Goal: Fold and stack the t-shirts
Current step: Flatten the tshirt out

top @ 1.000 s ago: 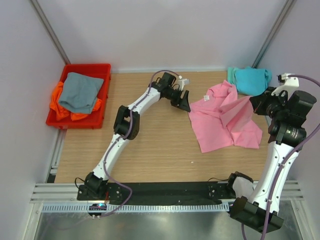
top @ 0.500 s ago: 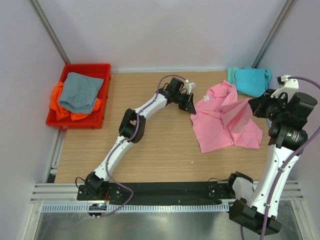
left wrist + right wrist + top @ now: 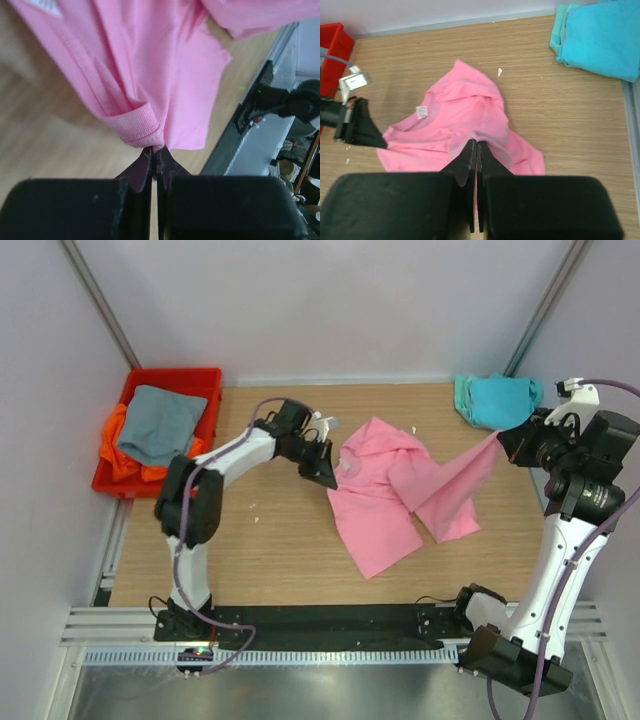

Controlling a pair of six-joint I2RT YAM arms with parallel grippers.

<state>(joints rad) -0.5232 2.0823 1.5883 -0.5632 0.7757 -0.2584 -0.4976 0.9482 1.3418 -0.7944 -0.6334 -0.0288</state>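
The pink t-shirt (image 3: 385, 490) lies crumpled in the middle of the table, its collar label facing up. My left gripper (image 3: 335, 472) is shut on its left edge, pinching a ribbed hem (image 3: 142, 131) between the fingertips (image 3: 156, 150). My right gripper (image 3: 505, 440) is shut on a fold of the same shirt (image 3: 455, 125) and holds that corner up off the table to the right (image 3: 477, 142). A folded teal t-shirt (image 3: 497, 398) sits at the back right corner. A grey t-shirt (image 3: 158, 423) lies over an orange one (image 3: 125, 462) in the bin.
The red plastic bin (image 3: 170, 378) stands at the back left, beside the table's left edge. White walls close in the back and both sides. A black rail and metal ledge (image 3: 330, 620) run along the near edge between the arm bases.
My left gripper has shut on the pink shirt's left edge and pulled it leftward to the table's middle. The right gripper keeps its hold, and the cloth now stretches out between them.
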